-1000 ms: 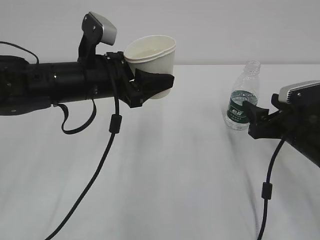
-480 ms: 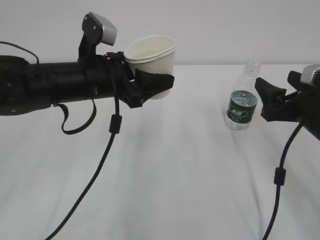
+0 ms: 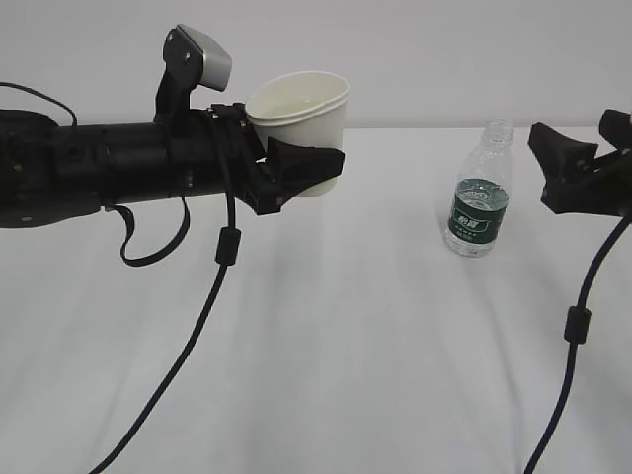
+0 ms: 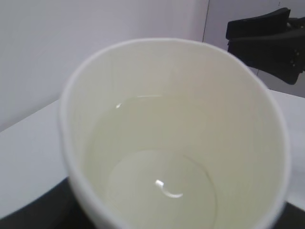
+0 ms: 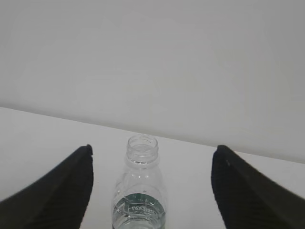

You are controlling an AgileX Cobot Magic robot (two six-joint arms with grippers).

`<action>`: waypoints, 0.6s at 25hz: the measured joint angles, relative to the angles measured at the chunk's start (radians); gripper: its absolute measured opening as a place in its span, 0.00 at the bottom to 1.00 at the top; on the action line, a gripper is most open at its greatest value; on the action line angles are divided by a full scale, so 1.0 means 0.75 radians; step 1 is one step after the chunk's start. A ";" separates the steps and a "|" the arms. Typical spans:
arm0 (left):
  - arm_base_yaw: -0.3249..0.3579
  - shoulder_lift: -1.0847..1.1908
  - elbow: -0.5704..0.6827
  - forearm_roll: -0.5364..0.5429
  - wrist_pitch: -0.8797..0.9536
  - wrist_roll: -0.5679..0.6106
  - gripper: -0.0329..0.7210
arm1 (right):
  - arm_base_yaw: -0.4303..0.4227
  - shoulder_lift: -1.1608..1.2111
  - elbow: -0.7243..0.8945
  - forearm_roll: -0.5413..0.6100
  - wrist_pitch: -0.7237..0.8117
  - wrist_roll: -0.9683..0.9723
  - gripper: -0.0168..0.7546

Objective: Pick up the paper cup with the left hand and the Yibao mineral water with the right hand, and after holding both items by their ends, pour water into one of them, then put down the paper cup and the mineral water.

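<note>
Water's in the paper cup (image 3: 301, 123), left hand (image 3: 296, 168) fingers gripping it aloft. Yibao mineral water (image 3: 479, 197) down on bench (image 3: 346, 326); right hand (image 5: 151, 191) fingers wide, clear. Cup put-down left.

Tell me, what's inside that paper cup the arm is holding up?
The paper cup holds clear water, partly filling it; a light glints on the surface. Its cream bottom shows through. Nothing else is visible inside.

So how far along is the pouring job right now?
Pouring looks done: the paper cup holds water. The Yibao mineral water stands on the table, the right hand open beside it. Left: the left hand grips the raised cup, not yet set down.
</note>
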 joint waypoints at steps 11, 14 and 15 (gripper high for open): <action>0.000 0.000 0.000 0.038 -0.001 0.000 0.64 | 0.000 -0.379 0.005 0.020 0.402 -0.064 0.78; 0.000 0.000 0.000 0.040 -0.001 0.000 0.64 | 0.000 -0.493 0.005 0.023 0.555 -0.095 0.78; 0.000 0.000 0.000 0.040 -0.001 0.000 0.64 | 0.000 -0.541 0.005 0.023 0.604 -0.105 0.78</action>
